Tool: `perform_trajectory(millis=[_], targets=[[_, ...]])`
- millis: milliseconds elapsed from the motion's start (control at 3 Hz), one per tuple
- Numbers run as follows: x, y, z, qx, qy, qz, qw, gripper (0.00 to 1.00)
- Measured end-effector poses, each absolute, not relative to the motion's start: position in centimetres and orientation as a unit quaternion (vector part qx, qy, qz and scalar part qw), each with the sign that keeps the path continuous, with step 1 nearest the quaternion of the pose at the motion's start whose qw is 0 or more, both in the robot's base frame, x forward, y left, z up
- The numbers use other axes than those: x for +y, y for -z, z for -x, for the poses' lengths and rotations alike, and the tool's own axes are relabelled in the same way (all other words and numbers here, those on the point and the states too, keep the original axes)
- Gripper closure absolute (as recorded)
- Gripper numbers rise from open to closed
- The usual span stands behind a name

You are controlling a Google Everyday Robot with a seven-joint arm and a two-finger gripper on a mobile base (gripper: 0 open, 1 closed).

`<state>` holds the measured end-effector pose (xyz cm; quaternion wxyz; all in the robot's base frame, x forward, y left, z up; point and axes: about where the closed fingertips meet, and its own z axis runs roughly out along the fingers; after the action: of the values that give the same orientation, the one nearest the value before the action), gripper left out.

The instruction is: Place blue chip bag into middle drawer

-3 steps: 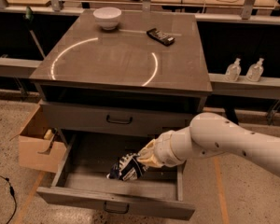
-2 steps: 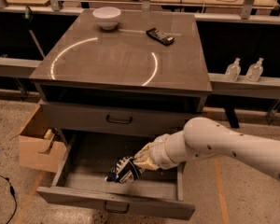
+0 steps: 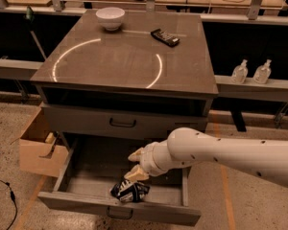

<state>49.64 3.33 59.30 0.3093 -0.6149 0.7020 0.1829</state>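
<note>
From where I stand, the middle drawer [image 3: 67, 169] is pulled well out below the front edge of the worktop [image 3: 129, 56]. The blue chip bag [image 3: 129, 191] lies crumpled on the drawer's floor, close against the front wall and a little right of the handle. It is the only thing I can make out in that drawer. The gripper [image 3: 129, 166] hangs just above the bag, reaching in from the right on the white arm [image 3: 221, 152]. Its fingers [image 3: 137, 154] are spread apart and hold nothing. Whether the lower one grazes the bag I cannot tell. The top drawer [image 3: 122, 122] above it is pushed in. On the worktop a white bowl [image 3: 110, 18] sits near the back edge toward the left back corner; what is in it I cannot see. A small black remote control [image 3: 164, 37] lies flat near the back edge, right of centre. On the floor by the cabinet's left side is an open cardboard box [image 3: 36, 150] with something pale in it. Two clear bottles [image 3: 240, 72] stand on a ledge off past the right edge.
</note>
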Motion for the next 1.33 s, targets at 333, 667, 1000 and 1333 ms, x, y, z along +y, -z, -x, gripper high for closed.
perform_trajectory(millis=[333, 667, 1000, 1333], targets=[[4.2, -58.4, -50.6, 0.709, -0.159, 0.615, 0.307, 0.0], [3.5, -59.4, -51.6, 0.719, -0.153, 0.599, 0.317, 0.0], [2.9, -60.8, -52.4, 0.724, -0.201, 0.568, 0.336, 0.0], [-0.2, -63.5, -53.9, 0.71, -0.258, 0.543, 0.366, 0.0]])
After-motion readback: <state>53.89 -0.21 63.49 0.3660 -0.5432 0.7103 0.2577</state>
